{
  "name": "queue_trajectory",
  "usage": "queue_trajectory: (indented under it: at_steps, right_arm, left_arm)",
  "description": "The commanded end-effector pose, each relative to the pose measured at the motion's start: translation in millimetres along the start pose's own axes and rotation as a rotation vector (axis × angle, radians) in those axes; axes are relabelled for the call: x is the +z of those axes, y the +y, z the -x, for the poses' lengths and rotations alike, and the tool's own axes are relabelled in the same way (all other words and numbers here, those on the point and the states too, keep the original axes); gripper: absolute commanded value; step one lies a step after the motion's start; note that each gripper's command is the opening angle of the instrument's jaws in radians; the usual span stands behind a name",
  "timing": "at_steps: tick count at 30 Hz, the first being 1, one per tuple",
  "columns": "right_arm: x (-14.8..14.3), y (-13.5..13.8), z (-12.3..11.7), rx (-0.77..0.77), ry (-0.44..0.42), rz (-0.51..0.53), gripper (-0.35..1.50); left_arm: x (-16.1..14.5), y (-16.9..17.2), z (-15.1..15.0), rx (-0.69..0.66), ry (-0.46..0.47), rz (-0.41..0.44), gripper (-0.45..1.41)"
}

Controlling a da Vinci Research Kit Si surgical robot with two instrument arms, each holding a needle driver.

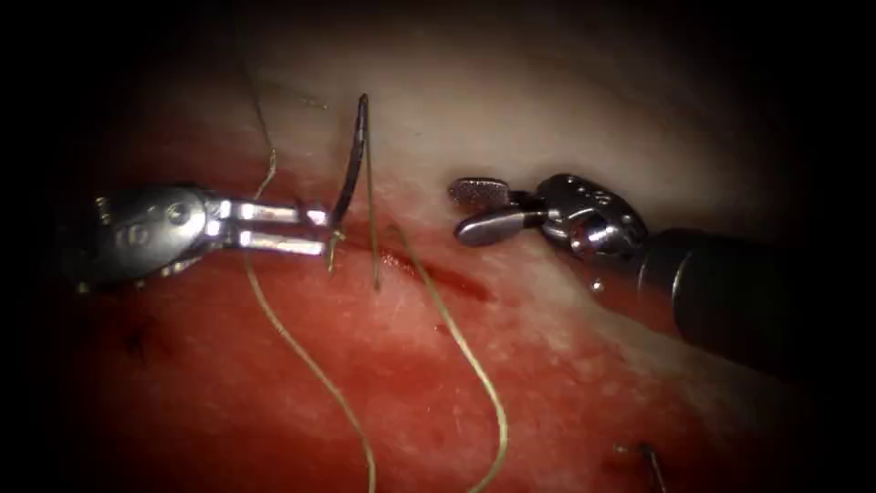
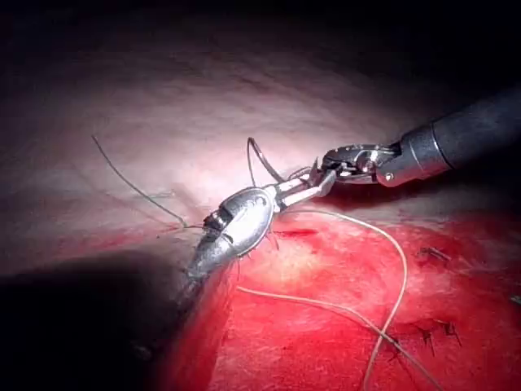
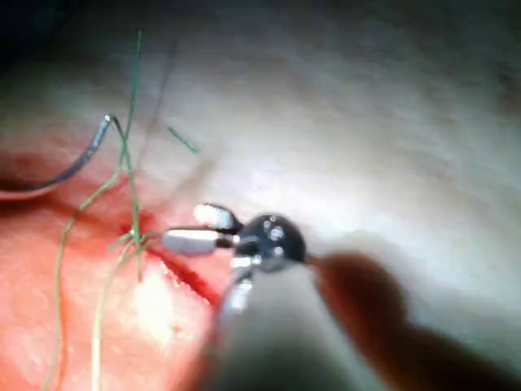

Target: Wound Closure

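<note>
My left tool (image 1: 321, 231) comes in from the left and its jaws are shut on the dark curved needle (image 1: 351, 164) near its lower end. The rest of the needle stands up over the pale tissue (image 1: 547, 110), out of the tissue, just left of the cut (image 1: 447, 278). Yellowish thread (image 1: 456, 338) runs down beside the needle and trails in long loops over the red tissue. My right tool (image 1: 461, 212) hovers right of the cut, jaws open and holding nothing. The left wrist view shows the left tool (image 2: 297, 191), needle arc (image 2: 259, 159) and right tool (image 2: 330, 175) close together. The right tool's (image 3: 191, 228) jaws gape beside the thread (image 3: 130, 122).
Red fluid wets the lower tissue (image 1: 274, 411). Dark stitch ends sit at the lower right (image 1: 652, 461) and on the red tissue in the left wrist view (image 2: 431, 254). A loose thread end (image 2: 130, 183) lies on the pale tissue behind the left tool.
</note>
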Motion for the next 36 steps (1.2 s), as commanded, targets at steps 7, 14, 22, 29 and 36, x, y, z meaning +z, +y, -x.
queue_trajectory:
  at_steps: [7,14,22,29,36]
  right_arm:
    - [3.5,-5.2,-1.0,-0.180,-0.093,-0.035,1.01]
    - [3.3,-6.3,-2.1,-0.215,-0.092,-0.011,0.99]
    - [4.8,-6.4,-0.7,-0.229,-0.128,0.008,0.98]
    - [5.6,-4.5,1.1,-0.202,-0.145,0.144,0.89]
    - [4.6,-3.8,1.3,-0.197,-0.155,0.192,0.88]
  left_arm:
    - [-1.0,-4.0,-1.9,0.031,-0.015,-0.047,-0.45]
    - [-3.3,-6.1,-6.3,0.066,0.022,-0.084,-0.45]
    - [-4.7,-4.5,-7.2,0.080,0.053,-0.084,-0.45]
    - [-4.7,-2.4,-6.6,0.088,0.067,-0.069,-0.45]
    - [-5.0,-2.3,-6.0,0.086,0.069,-0.065,-0.45]
